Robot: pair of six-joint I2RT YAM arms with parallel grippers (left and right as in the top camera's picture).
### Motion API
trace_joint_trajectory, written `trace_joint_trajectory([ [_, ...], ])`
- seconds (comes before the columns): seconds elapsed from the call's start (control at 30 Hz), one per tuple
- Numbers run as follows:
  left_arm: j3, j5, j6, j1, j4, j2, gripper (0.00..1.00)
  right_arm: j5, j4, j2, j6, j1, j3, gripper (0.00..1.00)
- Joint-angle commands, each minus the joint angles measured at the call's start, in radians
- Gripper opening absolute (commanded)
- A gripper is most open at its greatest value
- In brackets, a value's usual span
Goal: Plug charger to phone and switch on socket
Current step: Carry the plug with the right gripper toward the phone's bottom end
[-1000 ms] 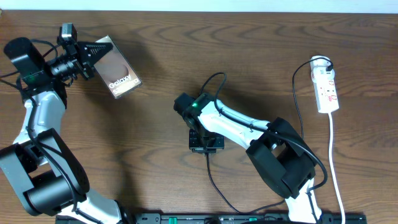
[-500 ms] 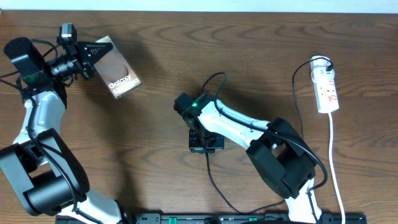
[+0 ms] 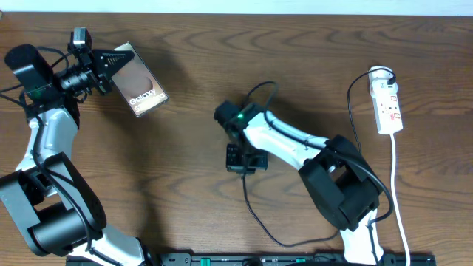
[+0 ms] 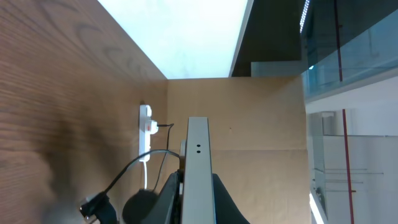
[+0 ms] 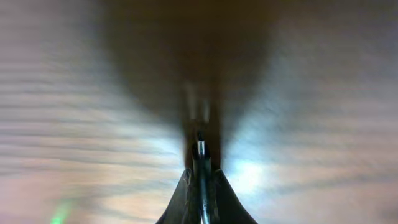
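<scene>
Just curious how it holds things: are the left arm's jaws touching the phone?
Touching. The left wrist view shows the phone edge-on, clamped between the jaws of the left gripper, with no gap on either side.

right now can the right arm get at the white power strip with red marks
Probably yes: just the arm's own forearm, elbow and cables lie between the right gripper and the white power strip, only the thin black charger cable beside it. But the gripper is shut on that cable's plug.

White "Galaxy" txt on phone [image 3: 140,90] face; rest too small to read
</scene>
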Motion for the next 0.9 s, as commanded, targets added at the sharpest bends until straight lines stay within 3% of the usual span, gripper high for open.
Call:
trace_joint_trajectory([
  [0.0, 0.006, 0.029, 0.003, -0.003, 0.005, -0.003, 0.07, -0.28, 0.121, 0.027, -0.219, -0.055, -0.008, 0.01],
  [0.23, 0.006, 0.029, 0.003, -0.003, 0.005, -0.003, 0.07, -0.942, 0.41, 0.027, -0.537, -0.119, -0.008, 0.01],
  [0.33, 0.006, 0.029, 0.004, -0.003, 0.005, -0.003, 0.07, -1.139, 0.513, 0.027, -0.615, -0.127, -0.007, 0.01],
  [0.53, 0.006, 0.029, 0.018, -0.003, 0.005, -0.003, 0.07, -1.316, 0.705, 0.027, -0.617, -0.129, -0.008, 0.01],
  [0.87, 0.006, 0.029, 0.066, -0.013, 0.005, -0.003, 0.07, -1.321, 0.867, 0.027, -0.527, -0.129, -0.008, 0.01],
])
